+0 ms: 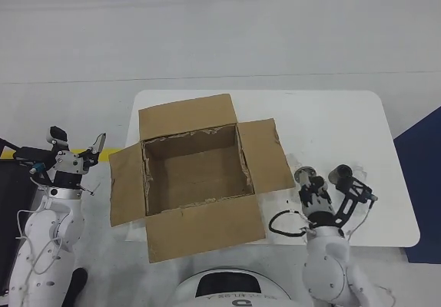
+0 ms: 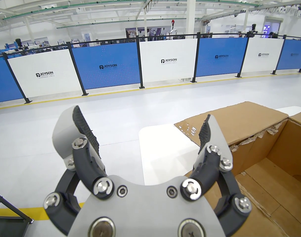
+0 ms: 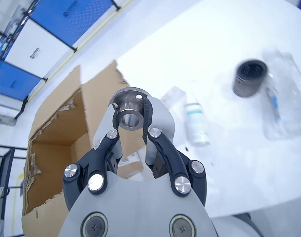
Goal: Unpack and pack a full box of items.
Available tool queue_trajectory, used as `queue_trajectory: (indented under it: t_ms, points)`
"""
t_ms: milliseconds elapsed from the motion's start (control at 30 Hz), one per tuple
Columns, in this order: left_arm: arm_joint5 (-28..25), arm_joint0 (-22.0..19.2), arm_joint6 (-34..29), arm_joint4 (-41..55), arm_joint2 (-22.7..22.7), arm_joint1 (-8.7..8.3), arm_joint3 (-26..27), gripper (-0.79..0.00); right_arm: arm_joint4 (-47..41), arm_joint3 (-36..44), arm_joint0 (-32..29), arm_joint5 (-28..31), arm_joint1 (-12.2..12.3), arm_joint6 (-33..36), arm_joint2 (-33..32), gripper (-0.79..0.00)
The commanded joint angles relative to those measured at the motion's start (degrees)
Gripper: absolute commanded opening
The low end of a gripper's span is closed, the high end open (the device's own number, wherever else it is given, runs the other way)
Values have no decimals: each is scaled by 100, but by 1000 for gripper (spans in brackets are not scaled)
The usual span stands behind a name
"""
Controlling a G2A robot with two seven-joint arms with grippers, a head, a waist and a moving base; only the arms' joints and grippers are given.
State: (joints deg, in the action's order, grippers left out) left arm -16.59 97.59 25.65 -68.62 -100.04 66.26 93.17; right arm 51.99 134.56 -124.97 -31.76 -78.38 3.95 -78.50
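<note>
Right gripper tight around metal bushing, left gripper spread wide near box

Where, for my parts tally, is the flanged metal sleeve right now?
In the right wrist view the flanged metal sleeve is clamped in the right gripper, beside the open cardboard box and over the white table.

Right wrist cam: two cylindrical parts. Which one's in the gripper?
The silver flanged sleeve, clamped in the right gripper. The black cylinder stands free on the white table, beside a clear bag.
</note>
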Motion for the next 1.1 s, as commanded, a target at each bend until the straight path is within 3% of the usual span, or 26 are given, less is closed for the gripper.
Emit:
queue_trajectory:
  t_ms: [0, 100, 233, 767, 1067]
  points:
    - [0, 0, 0, 0, 0, 0, 0, 0, -733, -114, -402, 285, -5, -228, -400, -785]
    - [0, 0, 0, 0, 0, 0, 0, 0, -1433, -320, -691, 406, -15, -241, -834, -785]
    - [0, 0, 0, 0, 0, 0, 0, 0, -1623, -512, -644, 510, 7, 163, -1041, -785]
    - [0, 0, 0, 0, 0, 0, 0, 0, -1093, -1051, 526, -1471, 59, 1714, -1083, -785]
    - [0, 0, 0, 0, 0, 0, 0, 0, -635, -1357, 1137, -1843, 142, 2601, -1091, -785]
